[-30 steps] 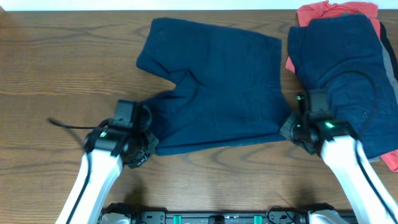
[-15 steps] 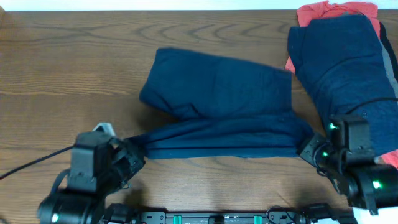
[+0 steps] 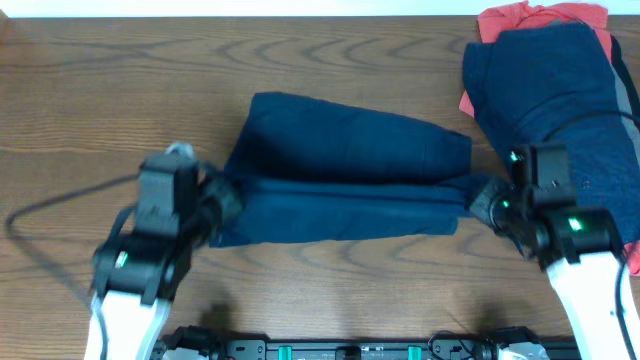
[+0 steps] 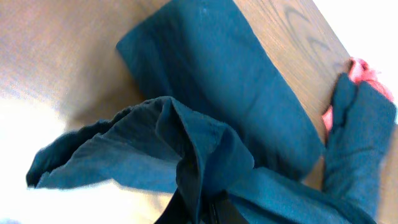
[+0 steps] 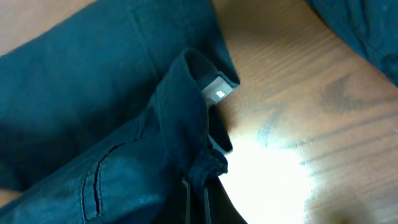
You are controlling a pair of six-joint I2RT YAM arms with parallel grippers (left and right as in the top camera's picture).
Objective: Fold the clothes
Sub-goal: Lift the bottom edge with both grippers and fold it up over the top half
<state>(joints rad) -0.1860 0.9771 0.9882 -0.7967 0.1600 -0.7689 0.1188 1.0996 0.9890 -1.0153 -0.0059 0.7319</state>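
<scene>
Overhead: we look straight down on the table (image 3: 100,80) from well above, robot side at the bottom edge. Left wrist: we sit very close and low, facing across the shorts (image 4: 249,106) toward the pile (image 4: 364,130) far right. Right wrist: closer yet, tilted down at a shorts corner and bare wood. All three share the shorts and the pile.

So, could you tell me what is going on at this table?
Two robot arms are folding navy shorts on the wooden table. The left gripper is shut on one end of the shorts' near edge and the right gripper on the other, with that edge pulled over the rest. A pile of other clothes, navy over a coral-red garment, lies at the far right.
</scene>
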